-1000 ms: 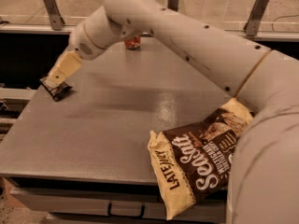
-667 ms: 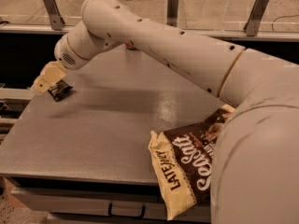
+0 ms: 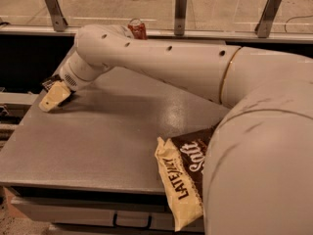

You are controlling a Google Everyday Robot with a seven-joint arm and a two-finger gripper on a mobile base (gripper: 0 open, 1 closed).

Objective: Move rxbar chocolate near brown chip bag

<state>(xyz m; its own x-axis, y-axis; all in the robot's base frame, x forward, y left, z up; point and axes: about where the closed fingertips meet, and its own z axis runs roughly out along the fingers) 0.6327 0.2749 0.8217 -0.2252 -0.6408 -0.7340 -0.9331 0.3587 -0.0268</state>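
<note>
The rxbar chocolate [image 3: 49,82] is a small black wrapper at the table's far left edge, mostly hidden behind my wrist. My gripper [image 3: 53,97] is cream-coloured and sits low over the table, right in front of the bar and touching or nearly touching it. The brown chip bag [image 3: 182,178] lies at the table's front right edge with its lower end hanging over the edge. My arm hides its right part. The bag is far from the bar.
A red can [image 3: 138,28] stands at the far edge of the grey table [image 3: 112,141]. My arm [image 3: 195,72] spans the table from the right. A railing with metal posts [image 3: 180,11] runs behind. A drawer front with a handle [image 3: 132,221] is below the front edge.
The gripper has swung left and down to the table's left edge and now covers most of the bar. The arm's upper part has come closer and hides more of the chip bag.
</note>
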